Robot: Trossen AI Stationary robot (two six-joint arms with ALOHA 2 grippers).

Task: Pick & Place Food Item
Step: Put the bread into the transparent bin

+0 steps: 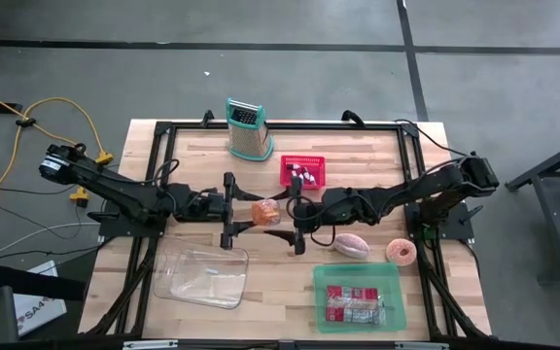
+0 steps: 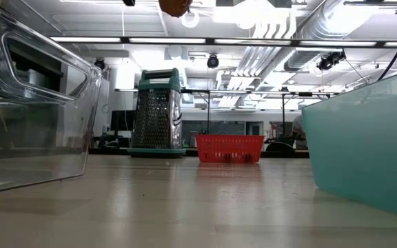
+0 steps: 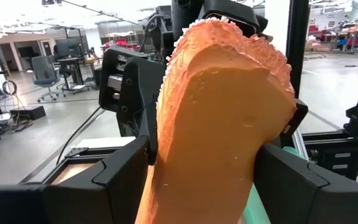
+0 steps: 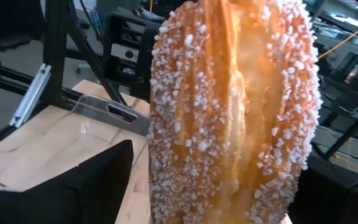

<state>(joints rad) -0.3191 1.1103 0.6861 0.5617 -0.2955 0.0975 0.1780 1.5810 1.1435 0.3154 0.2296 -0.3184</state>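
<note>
A sugar-crusted orange pastry (image 1: 266,213) hangs in the air over the middle of the table, between my two grippers, which face each other. My left gripper (image 1: 249,211) comes from the left and is shut on it; its wrist view is filled by the pastry's smooth cut side (image 3: 222,118). My right gripper (image 1: 293,220) comes from the right and is open. Its fingers (image 4: 98,183) stand on either side of the pastry's sugared crust (image 4: 229,112), with a gap showing beside it. The low view shows the pastry's underside (image 2: 175,5), high above the tabletop. My left gripper pinches the pastry between its two fingers (image 3: 120,180), which lie against the pastry's lower sides (image 3: 163,162). The fingers reach in about level from the table's left. The pastry stands on edge between them, lifted clear of the table.
A metal grater (image 1: 246,128) and a small red basket (image 1: 302,171) stand at the far side. A clear tub (image 1: 202,275) lies near left, a green tray (image 1: 389,277) with packets near right. A pink food piece (image 1: 351,243) and a doughnut (image 1: 401,252) lie under the right arm.
</note>
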